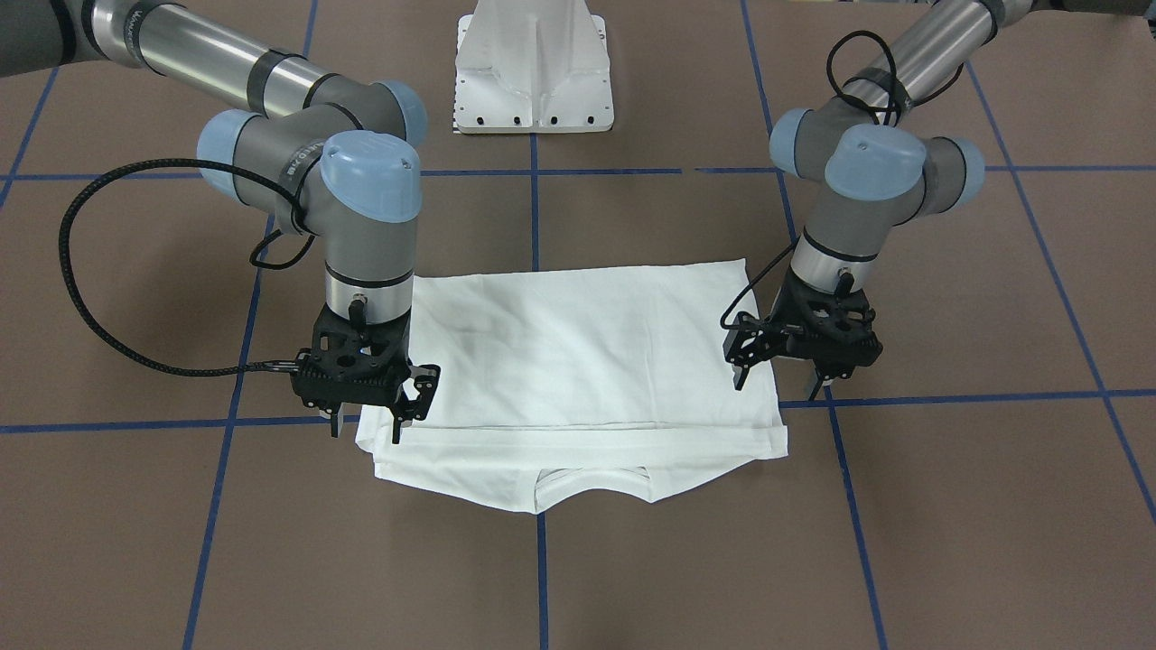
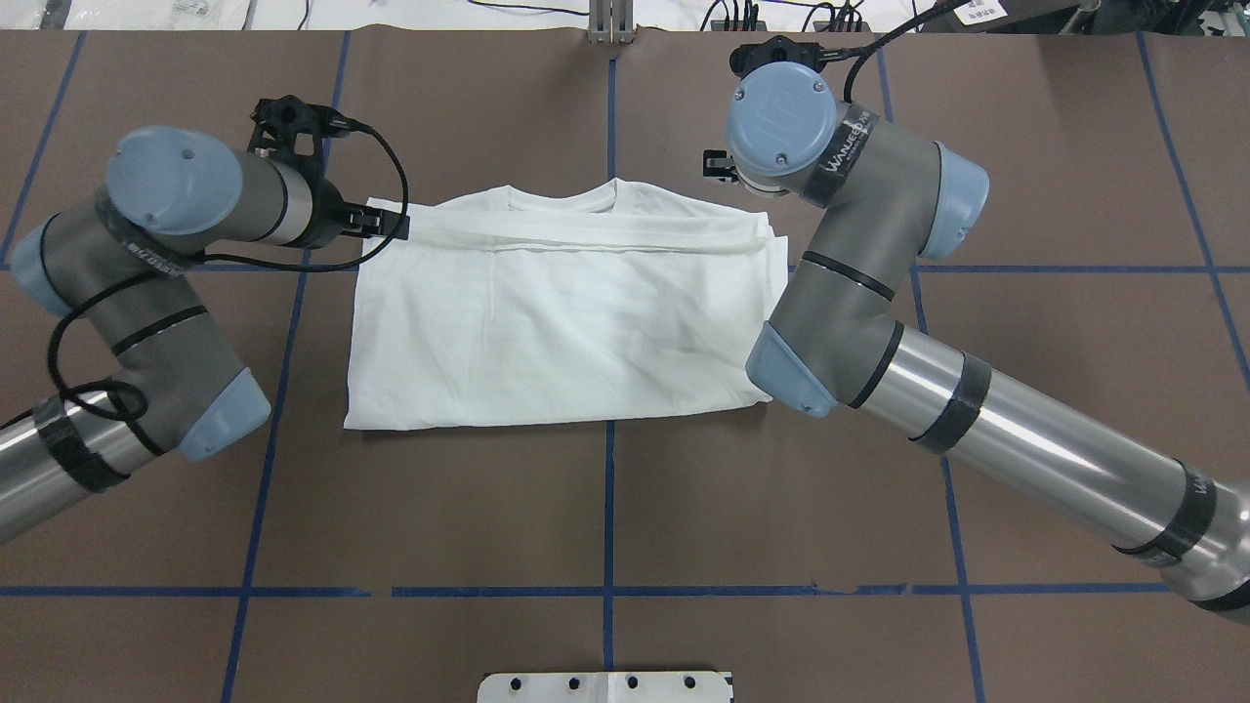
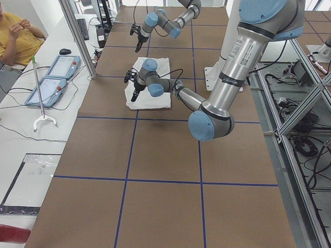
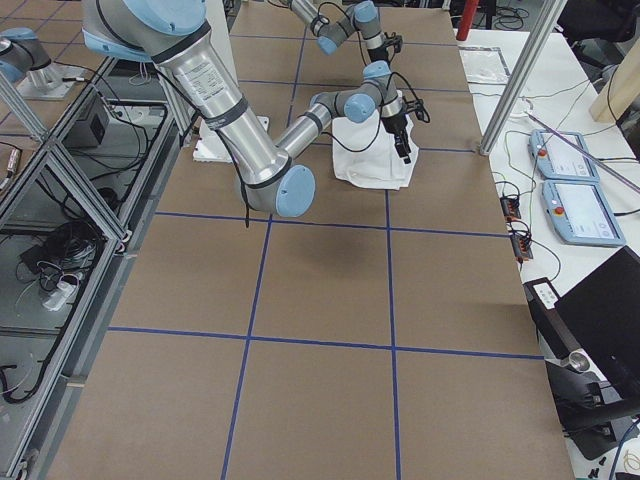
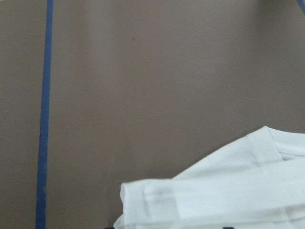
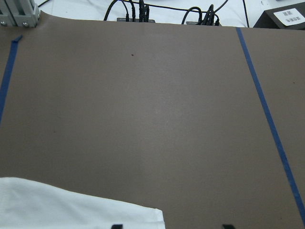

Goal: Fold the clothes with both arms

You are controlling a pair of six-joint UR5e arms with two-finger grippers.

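Note:
The white T-shirt [image 1: 578, 352] lies folded into a flat rectangle at the middle of the table, its collar [image 1: 591, 477] on the side away from the robot; no black text shows. It also shows in the overhead view [image 2: 557, 332]. My left gripper [image 1: 777, 390] is open and straddles one side edge of the shirt near its collar end, holding nothing. My right gripper [image 1: 367, 436] is open and straddles the opposite corner of the collar end. In the overhead view the left gripper [image 2: 391, 223] sits at the shirt's far corner. The right gripper is mostly hidden there under its wrist.
The white metal pedestal base [image 1: 535, 68] stands at the robot's side of the table. Blue tape lines [image 1: 535, 217] divide the brown table top into squares. A person in yellow [image 3: 15, 36] sits beyond the far table edge next to two pendants [image 3: 54, 77].

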